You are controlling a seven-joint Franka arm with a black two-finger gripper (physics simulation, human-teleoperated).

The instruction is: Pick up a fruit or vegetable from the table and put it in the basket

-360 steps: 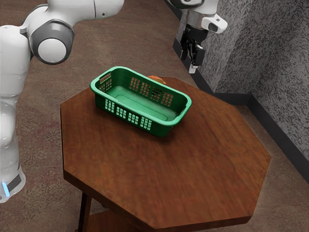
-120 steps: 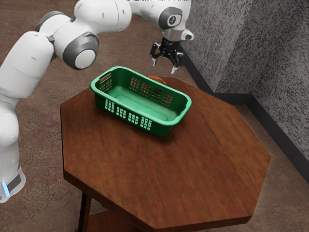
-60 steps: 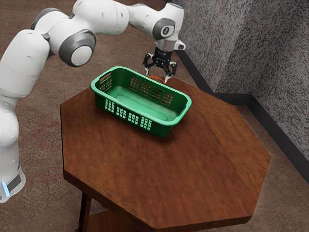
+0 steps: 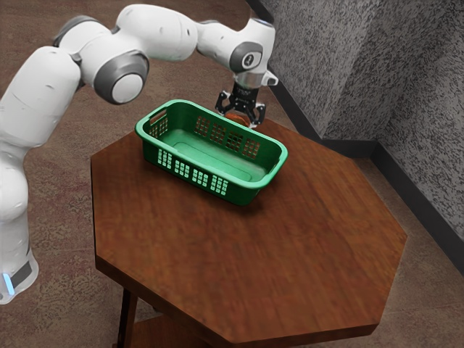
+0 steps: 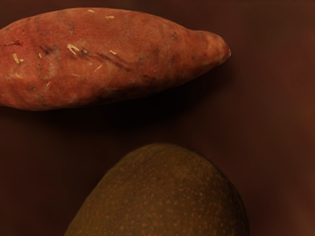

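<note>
Behind the basket's far side in the exterior view, my gripper (image 4: 239,120) is low over the table, its fingers apart, their tips partly hidden. An orange-red piece (image 4: 237,117) peeks above the rim between the fingers. The green basket (image 4: 212,186) stands upright with nothing visible inside. In the wrist view an orange-red sweet potato (image 5: 93,59) lies on the table. Close beside it, separated by a gap, is a speckled brown-green fruit (image 5: 167,196), just under my hand. Contact between fingers and fruit is not visible.
The brown wooden table (image 4: 290,254) has its far edge close behind the gripper. The basket's long side stands between the gripper and the table's near part. A grey wall (image 4: 355,80) rises beyond the table.
My hand has swung toward the exterior view's left, turned and come down behind the basket. Over the last half second it has lowered slightly. The basket has stayed still.
</note>
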